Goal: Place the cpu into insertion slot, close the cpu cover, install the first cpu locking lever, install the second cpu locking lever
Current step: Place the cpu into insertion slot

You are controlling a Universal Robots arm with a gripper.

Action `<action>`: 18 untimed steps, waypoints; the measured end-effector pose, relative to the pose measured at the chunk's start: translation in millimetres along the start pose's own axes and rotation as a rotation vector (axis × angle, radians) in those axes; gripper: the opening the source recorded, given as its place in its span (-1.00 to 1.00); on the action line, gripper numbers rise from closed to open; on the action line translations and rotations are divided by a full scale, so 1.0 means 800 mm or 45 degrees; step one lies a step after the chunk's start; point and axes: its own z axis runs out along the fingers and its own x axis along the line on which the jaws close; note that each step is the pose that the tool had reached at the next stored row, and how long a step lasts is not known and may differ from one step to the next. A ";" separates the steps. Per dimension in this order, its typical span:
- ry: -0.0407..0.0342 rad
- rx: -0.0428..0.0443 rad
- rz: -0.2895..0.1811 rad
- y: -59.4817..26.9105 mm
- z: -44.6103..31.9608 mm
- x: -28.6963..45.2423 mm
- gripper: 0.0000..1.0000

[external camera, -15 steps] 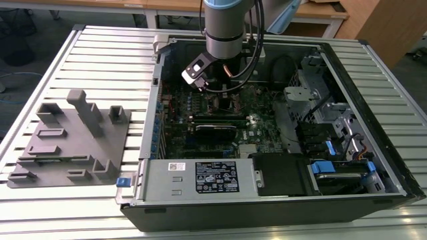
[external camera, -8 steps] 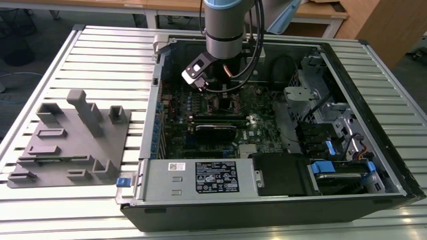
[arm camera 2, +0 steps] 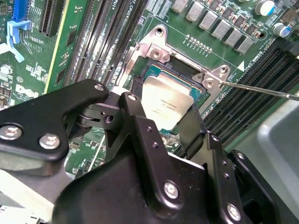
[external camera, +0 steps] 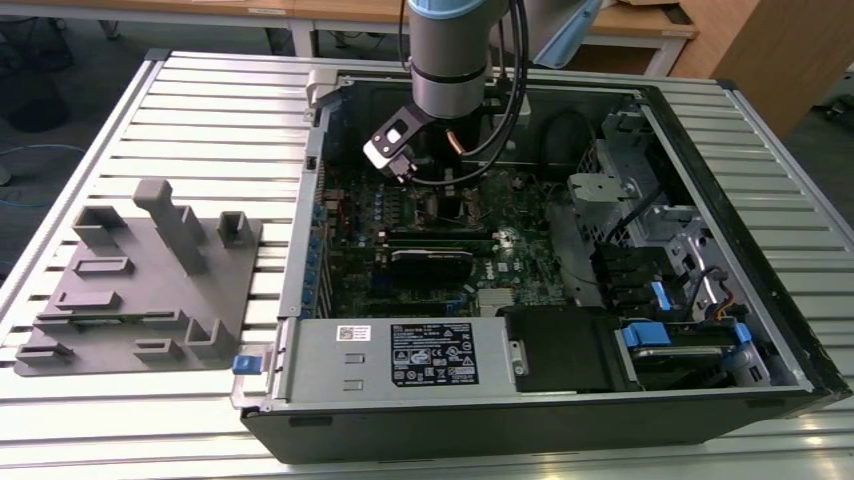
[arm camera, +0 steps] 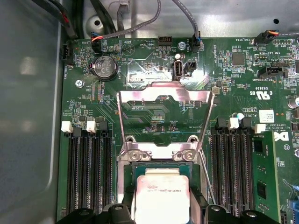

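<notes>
Slatted table point(external camera: 160, 110), claw point(arm camera 2: 161, 119) at cpu point(arm camera: 162, 193), grip unclear, first wrist view, cpu cover point(arm camera: 163, 95) raised

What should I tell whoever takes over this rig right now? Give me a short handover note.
The end effector is low at the socket, astride the cpu; its grip cannot be told.
The cpu lies in or just over the insertion slot, so it has been brought to the slot.
The cpu cover is swung open, away from the slot.
One thin locking lever sticks out free.
Left to do: close the cover and fasten both levers.
</notes>
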 end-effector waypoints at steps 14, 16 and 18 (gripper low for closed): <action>0.0002 0.000 0.000 0.001 -0.0080 0.0000 0.23; 0.0003 0.000 0.000 0.001 -0.0142 0.0000 0.23; 0.0006 0.000 0.000 0.002 -0.0221 0.0000 0.23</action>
